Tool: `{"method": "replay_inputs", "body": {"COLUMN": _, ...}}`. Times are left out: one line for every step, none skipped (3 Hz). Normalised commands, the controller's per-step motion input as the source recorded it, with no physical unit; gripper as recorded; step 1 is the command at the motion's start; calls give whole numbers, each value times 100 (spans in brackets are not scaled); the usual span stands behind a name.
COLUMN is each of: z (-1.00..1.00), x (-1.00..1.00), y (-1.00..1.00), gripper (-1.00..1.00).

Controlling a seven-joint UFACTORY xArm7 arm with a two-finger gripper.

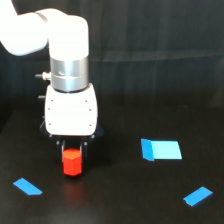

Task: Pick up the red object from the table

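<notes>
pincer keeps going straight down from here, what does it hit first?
The pincer points straight down with the red object right at its fingers, so that block comes first, if it is not already touching. Directly beneath it is the table. Contact and depth are unclear from this one view.

red object (72, 163): 1 | flat blue pieces (160, 149): 3 | arm (70, 75): 1
</notes>
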Motion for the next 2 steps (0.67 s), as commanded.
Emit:
{"method": "replay_inputs", "body": {"z": 58, "x": -4, "y": -6, "gripper": -99}}
{"method": "replay_inputs", "body": {"z": 74, "x": -8, "y": 10, "gripper": -100}}
